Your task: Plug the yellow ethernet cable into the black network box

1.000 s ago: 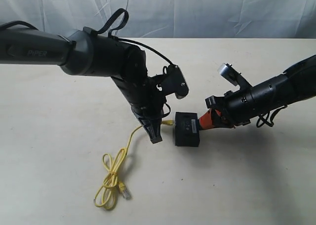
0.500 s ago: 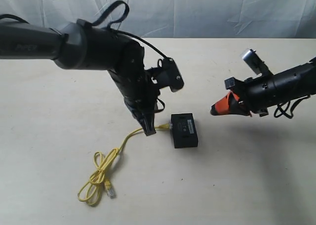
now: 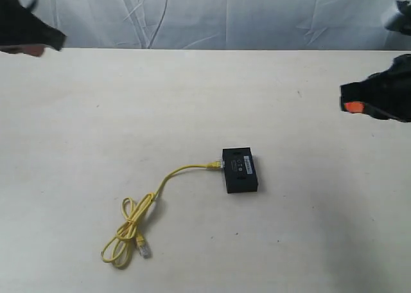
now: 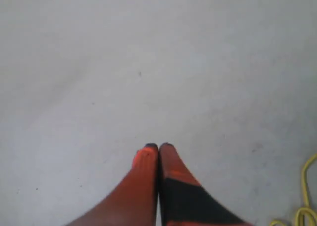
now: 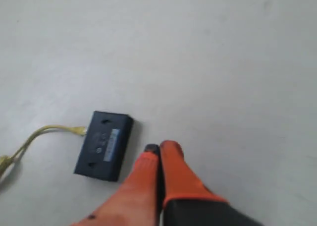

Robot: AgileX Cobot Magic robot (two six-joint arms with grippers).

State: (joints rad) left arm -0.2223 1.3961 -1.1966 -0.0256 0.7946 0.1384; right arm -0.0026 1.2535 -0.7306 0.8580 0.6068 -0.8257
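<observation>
We see the yellow cable (image 3: 168, 177) with its plug touching the black box (image 3: 240, 170), our left gripper (image 4: 159, 147) pressed together, our right gripper (image 5: 159, 148) likewise

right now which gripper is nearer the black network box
Right. The right gripper hovers right of the black network box; the left gripper is farther off, far left.

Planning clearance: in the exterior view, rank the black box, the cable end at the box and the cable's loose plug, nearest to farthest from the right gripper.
From the right gripper:
1. black network box, mid-table.
2. cable end at the box, just left of it in that view.
3. loose plug, front left.
</observation>
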